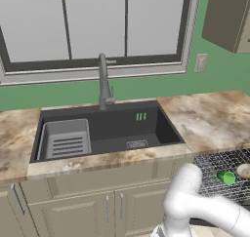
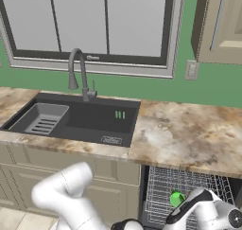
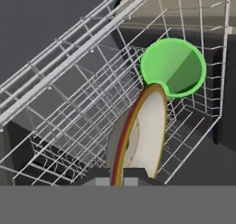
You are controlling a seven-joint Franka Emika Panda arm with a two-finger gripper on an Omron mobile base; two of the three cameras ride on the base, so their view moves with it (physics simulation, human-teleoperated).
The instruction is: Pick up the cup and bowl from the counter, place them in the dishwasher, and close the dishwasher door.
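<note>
Hand view, nearest first: pincer [image 3: 117, 180] is pinching the bowl [image 3: 140, 135] by its rim, jaws narrow around the thin edge, bowl standing on edge and rising away from the fingertips. Bowl is hanging over the wire rack [image 3: 69, 108] of the dishwasher [image 2: 189, 191], not set down yet as far as I can judge.

Just beyond the bowl's top edge the cup [image 3: 174, 67] is lying on its side in the rack, mouth facing the camera; whether bowl and cup are touching I cannot tell.

Risks, my judgement: an edge grip on a thin rim is letting the bowl swing or slip. Pushing forward is likely knocking the cup deeper or rolling it. Releasing while on edge could let the bowl tip through or wedge between wires and later block the door closing.

Farther back, the bench [image 2: 189, 139] is sitting above the open rack.
</note>
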